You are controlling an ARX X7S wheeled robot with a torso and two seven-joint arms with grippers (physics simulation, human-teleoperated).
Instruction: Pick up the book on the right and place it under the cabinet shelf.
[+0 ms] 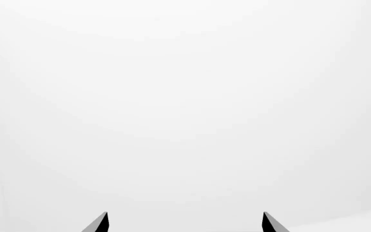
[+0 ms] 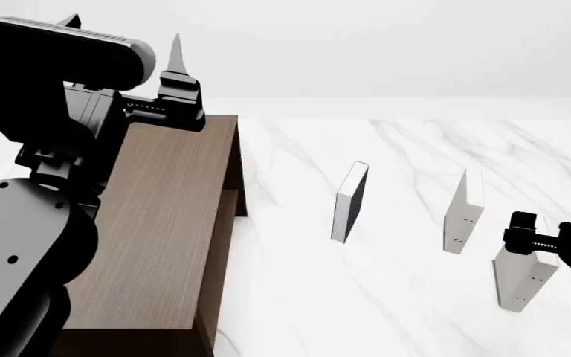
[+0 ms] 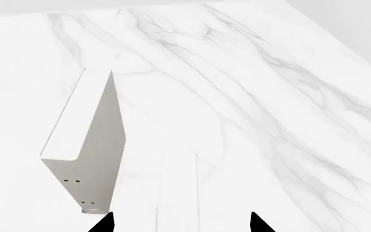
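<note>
The right gripper (image 2: 538, 245) hides the top of the book (image 2: 519, 286).

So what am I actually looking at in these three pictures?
It is a simulated robot with two black arms, each ending in a two-fingered gripper. The wide picture comes from a camera on its head, looking down over a marble table. The other two come from cameras by each gripper.

On the table stand a brown cabinet and three upright books: a black book, a middle book and a right book, both white.

The left gripper is open above the cabinet's far end, and its camera sees only white. The right gripper is open too, with its fingertips either side of the right book's top edge. Nothing is held yet.
</note>
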